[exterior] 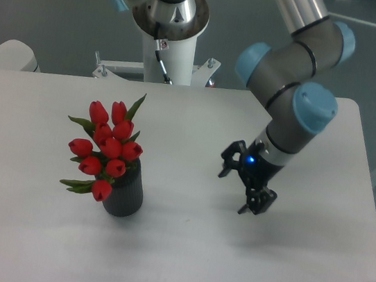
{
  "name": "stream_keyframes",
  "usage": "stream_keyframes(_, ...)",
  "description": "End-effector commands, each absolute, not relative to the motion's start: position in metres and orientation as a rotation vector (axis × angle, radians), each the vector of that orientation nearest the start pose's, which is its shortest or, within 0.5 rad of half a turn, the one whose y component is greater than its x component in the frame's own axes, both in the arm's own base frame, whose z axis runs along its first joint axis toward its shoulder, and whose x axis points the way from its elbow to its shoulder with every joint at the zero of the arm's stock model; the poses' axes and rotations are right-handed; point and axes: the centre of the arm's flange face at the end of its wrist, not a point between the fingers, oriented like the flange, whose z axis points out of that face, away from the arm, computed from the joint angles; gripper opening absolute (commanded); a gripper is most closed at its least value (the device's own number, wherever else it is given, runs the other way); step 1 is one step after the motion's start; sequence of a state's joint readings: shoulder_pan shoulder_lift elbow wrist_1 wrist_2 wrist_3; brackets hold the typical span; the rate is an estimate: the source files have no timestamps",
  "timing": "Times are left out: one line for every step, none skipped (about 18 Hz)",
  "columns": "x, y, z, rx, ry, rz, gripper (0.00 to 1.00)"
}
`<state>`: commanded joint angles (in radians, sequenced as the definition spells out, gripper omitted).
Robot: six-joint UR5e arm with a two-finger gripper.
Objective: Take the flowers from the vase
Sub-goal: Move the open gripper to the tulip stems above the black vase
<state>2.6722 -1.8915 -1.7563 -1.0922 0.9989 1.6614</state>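
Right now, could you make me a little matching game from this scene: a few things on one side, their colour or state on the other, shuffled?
Things:
1. flowers
2. vase
3. table
4. gripper

Descriptions:
A. white and flat
B. dark grey, ribbed
C. fingers apart, holding nothing
D. red buds standing in the vase

Pairs: 1-D, 2-B, 3-A, 4-C

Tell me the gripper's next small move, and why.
Probably travel left toward the tulips. The gripper hangs open and empty well to the right of the vase, while the bunch stands in it untouched.
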Motion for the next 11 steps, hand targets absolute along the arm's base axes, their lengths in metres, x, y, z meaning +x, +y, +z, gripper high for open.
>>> stream_keyframes(-0.422,0.427,0.286,-2.467,0.671,-0.205,1.0)
stream_keyframes(-0.415,0.428,0.288,-2.443,0.643,-0.222,1.0)
stream_keyframes(-0.407,0.428,0.296,-2.413,0.62,-0.228,1.0)
stream_keyframes(-0.399,0.429,0.297,-2.383,0.595,-0.249,1.0)
stream_keyframes(-0.391,0.428,0.3,-2.35,0.564,-0.272,1.0)
stream_keyframes(-0.383,0.428,0.305,-2.316,0.541,-0.287,1.0)
stream_keyframes(-0.376,0.427,0.309,-2.287,0.522,-0.298,1.0)
stream_keyframes(-0.373,0.426,0.316,-2.266,0.498,-0.302,1.0)
stream_keyframes(-0.371,0.427,0.323,-2.251,0.466,-0.312,1.0)
stream_keyframes(-0.368,0.426,0.327,-2.246,0.436,-0.323,1.0)
stream_keyframes(-0.364,0.426,0.33,-2.239,0.413,-0.337,1.0)
